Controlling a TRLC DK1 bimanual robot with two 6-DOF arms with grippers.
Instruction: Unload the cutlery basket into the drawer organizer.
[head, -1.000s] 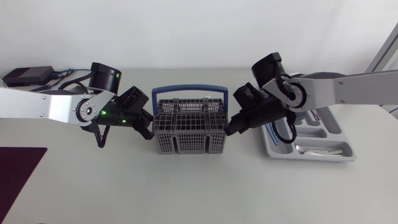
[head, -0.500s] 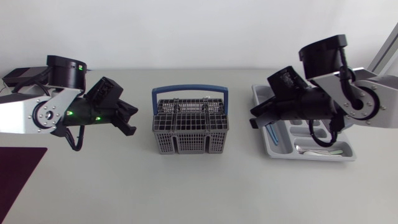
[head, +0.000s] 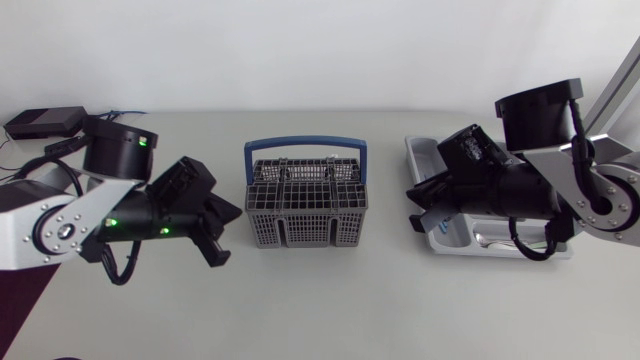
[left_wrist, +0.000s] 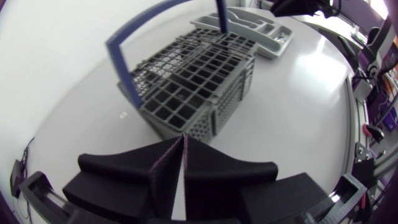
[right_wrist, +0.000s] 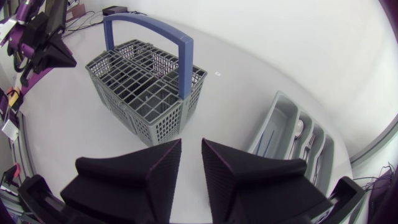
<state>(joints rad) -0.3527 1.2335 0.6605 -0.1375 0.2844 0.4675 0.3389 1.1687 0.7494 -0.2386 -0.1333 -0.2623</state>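
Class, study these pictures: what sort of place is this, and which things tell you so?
Most likely a robotics lab or test bench staging a kitchen chore: a left arm and right arm hang over a plain white table holding a grey cutlery basket and a drawer organizer.

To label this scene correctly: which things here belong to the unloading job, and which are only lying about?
Job: cutlery basket; drawer organizer; cutlery already in it; left gripper, fingers shut; right gripper, fingers open.
Lying about: black box at the table's far left corner; dark purple mat.
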